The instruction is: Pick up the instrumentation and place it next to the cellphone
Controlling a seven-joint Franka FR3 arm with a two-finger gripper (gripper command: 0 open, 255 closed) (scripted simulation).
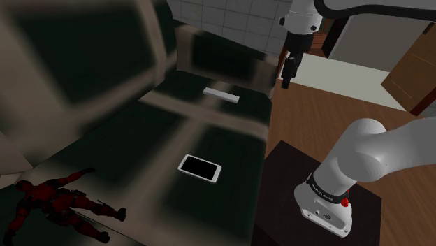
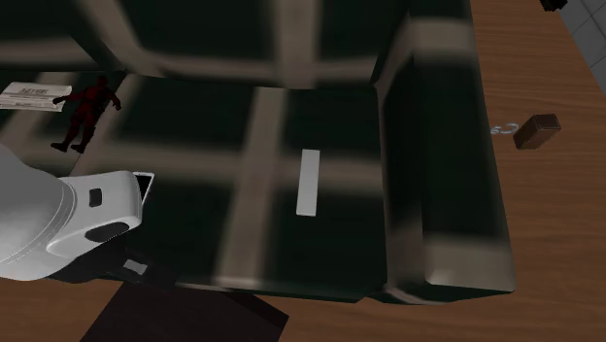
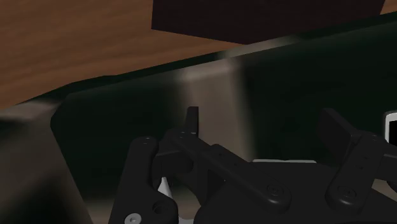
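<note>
The instrumentation (image 1: 221, 94) is a flat white bar lying on the dark plaid sofa seat; it also shows in the second exterior view as a white strip (image 2: 309, 182) mid-seat. The cellphone (image 1: 200, 168), white-rimmed with a black screen, lies face up nearer the stand; in the second exterior view the arm's wrist end covers most of the cellphone (image 2: 145, 185). My gripper (image 1: 288, 72) hangs high near the sofa seat's front edge, to the right of the bar in the shoulder view and well above it. In the wrist view the gripper (image 3: 264, 121) has its fingers apart, open, with nothing between them.
A red and black action figure (image 1: 63, 203) lies on the seat at the shoulder view's lower left. The sofa armrest (image 2: 442, 155) borders the seat. On the wooden floor (image 1: 314, 112) sits a small brown box (image 2: 536, 131). The dark stand (image 1: 293, 175) is beside the sofa.
</note>
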